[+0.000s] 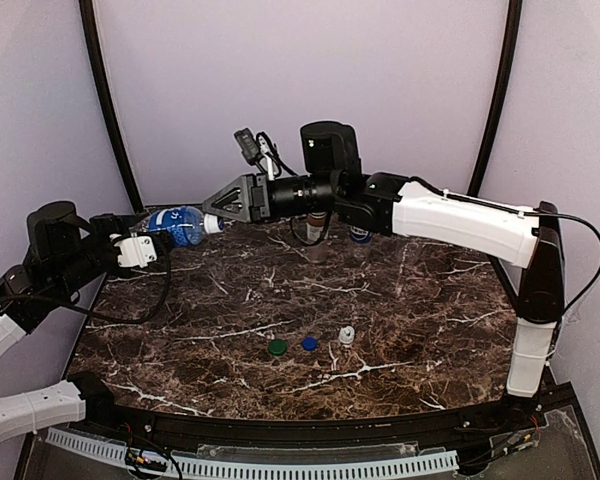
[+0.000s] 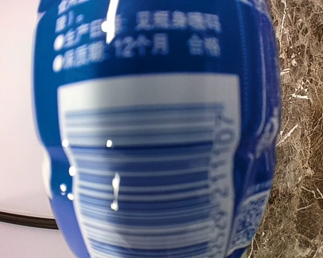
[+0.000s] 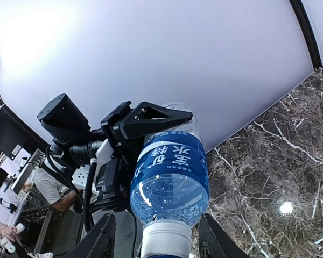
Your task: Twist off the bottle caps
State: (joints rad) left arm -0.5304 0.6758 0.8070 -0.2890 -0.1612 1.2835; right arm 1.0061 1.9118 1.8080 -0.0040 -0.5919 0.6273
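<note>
Watching from the side, I see the left gripper [image 1: 148, 237] clamped on the blue-label bottle [image 1: 177, 224], holding it on its side in the air over the back-left corner of the marble table [image 1: 410, 300], neck pointing toward the other arm. The right gripper [image 1: 214, 208] has its two fingers [image 3: 100, 239] standing either side of the white cap [image 3: 164, 241], parted, with a sliver of daylight on each side, so it looks to me open and not yet biting. The green cap [image 1: 277, 347], the blue cap [image 1: 309, 343] and another white cap [image 1: 347, 336] lie loose in a row near the front of the table, so I take this for the last one to come off. To do it well, I'd want the right fingers centred on the cap, since one gap looks wider than the other, and closed squarely on its ribbed side rather than on the neck ring. The wrist should turn about the bottle's own axis. The left claw grips near the bottle's base, far from the cap, and a soft bottle may twist or slip there, so a firm hold matters.
</note>
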